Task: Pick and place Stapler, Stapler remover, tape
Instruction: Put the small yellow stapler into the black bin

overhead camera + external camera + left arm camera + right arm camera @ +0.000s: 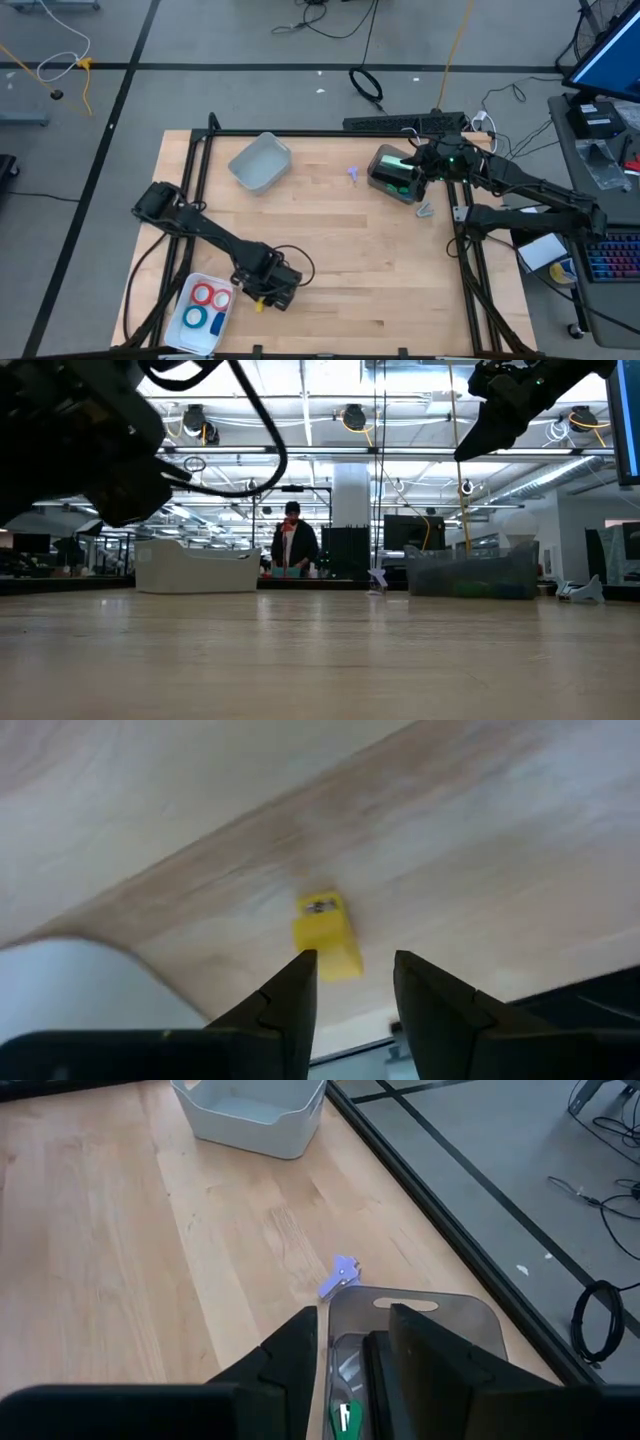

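Below my left gripper [352, 982], whose half-parted jaws hold nothing, sits a small yellow stapler [327, 933] on the table's near edge beside the white tray [186, 334] of tape [203, 295]; it looks rigid, light, best pinched across its sides, with no readable lettering.

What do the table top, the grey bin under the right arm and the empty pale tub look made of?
Table top: light wood, matte, with visible grain and plank seams. Grey bin: probably translucent smoky plastic, since its contents show through the wall. Pale tub: likely opaque moulded plastic, smooth, with rounded corners.
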Controlling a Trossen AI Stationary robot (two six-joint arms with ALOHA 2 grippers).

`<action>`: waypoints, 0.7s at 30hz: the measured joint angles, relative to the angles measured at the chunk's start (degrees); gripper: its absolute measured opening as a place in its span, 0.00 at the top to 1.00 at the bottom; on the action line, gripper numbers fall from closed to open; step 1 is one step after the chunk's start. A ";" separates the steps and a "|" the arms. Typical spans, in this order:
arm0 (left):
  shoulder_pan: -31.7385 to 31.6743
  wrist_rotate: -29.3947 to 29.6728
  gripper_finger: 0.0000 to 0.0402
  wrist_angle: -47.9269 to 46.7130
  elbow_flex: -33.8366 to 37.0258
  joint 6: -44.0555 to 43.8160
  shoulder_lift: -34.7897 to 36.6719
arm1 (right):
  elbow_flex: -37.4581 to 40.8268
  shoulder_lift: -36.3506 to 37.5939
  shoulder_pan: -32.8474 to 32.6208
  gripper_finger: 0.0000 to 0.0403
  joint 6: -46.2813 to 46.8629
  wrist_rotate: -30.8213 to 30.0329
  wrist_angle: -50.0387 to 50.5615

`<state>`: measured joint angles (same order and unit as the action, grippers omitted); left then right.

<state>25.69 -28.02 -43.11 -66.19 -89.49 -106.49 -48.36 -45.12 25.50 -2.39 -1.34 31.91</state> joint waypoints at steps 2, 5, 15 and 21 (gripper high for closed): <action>0.33 -0.29 0.66 0.07 0.00 -0.04 -0.53 | 0.00 0.00 0.00 0.70 0.00 0.00 -0.01; 0.45 0.01 0.66 0.36 0.05 -0.19 -1.27 | 0.00 0.00 0.00 0.70 -0.01 -0.01 0.01; -0.29 0.23 0.66 -0.32 0.07 -1.14 -0.81 | 0.00 0.00 0.00 0.70 -0.22 -0.02 0.01; 0.43 -1.94 0.66 0.91 0.07 -0.86 -0.14 | 0.00 0.00 0.01 0.70 -0.22 -0.02 0.01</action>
<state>26.12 -29.96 -42.20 -66.13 -90.35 -106.63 -48.36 -45.12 25.50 -2.61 -1.37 31.92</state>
